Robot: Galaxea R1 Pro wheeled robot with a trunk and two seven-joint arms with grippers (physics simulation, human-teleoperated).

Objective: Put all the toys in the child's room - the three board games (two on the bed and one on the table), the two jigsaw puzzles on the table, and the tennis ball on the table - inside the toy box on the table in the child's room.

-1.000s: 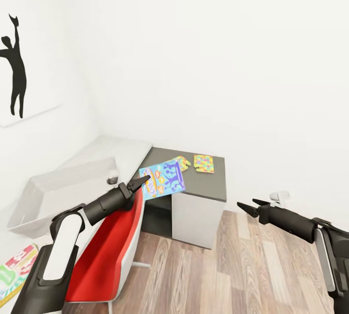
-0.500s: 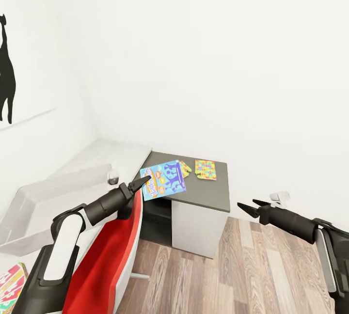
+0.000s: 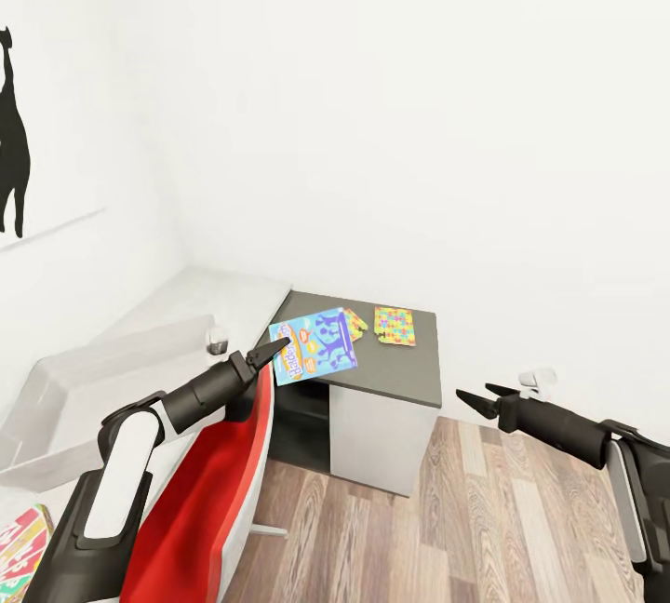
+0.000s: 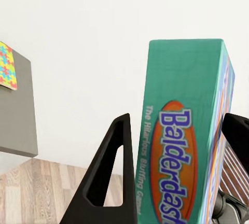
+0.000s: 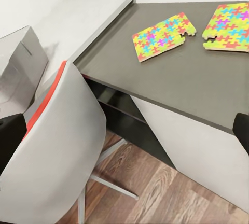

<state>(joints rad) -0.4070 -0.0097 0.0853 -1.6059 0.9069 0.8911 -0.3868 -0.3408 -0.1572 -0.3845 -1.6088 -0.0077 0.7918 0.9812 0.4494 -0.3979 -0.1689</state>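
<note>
Furthest left of the dark grey cabinet top [image 3: 391,370] sits the shallow light grey toy box [image 3: 56,380] on the pale desk, with a red-and-white chair [image 3: 209,491] in front of it. The left gripper [image 3: 276,350] is clamped on the narrow teal edge of a flat blue Balderdash board game box [image 4: 187,146], held in the air at the cabinet's left edge. It looks like light, stiff cardboard with smooth sides, liable to pivot in an edge pinch. On the cabinet top lie two bright puzzle-patterned flat pieces [image 5: 163,35], best pinched at an overhanging edge. Right of the cabinet, the right gripper [image 3: 481,396] hovers with jaws spread, empty
</note>
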